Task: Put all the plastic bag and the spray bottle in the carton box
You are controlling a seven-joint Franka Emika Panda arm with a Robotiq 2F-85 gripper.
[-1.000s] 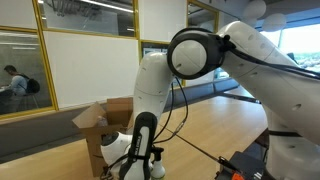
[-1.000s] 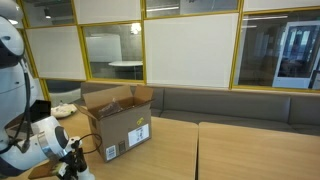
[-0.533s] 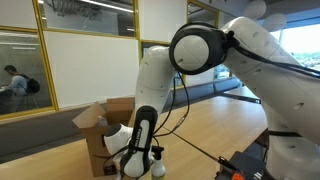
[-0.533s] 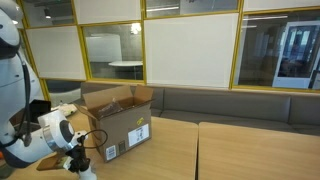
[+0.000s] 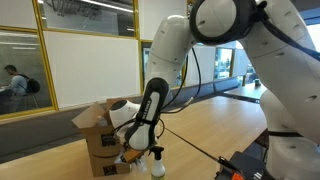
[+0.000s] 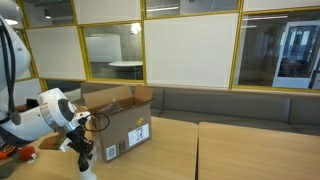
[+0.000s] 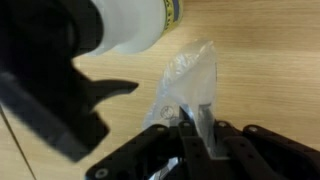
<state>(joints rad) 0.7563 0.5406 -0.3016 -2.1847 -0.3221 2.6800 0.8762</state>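
In the wrist view my gripper is shut on a clear plastic bag, which hangs crumpled from the fingers above the wooden table. The spray bottle, white with a black trigger head, stands on the table just beyond the bag. In an exterior view the bottle sits on the table by my gripper, in front of the open carton box. The box and my gripper, low beside its front corner, also show in an exterior view.
The wooden table stretches away from the box. A grey bench runs along the glass wall behind. Black equipment stands at the table's near corner. An orange item lies at the near edge.
The arm has swung up beside the box. The gripper has risen off the table with the plastic bag.
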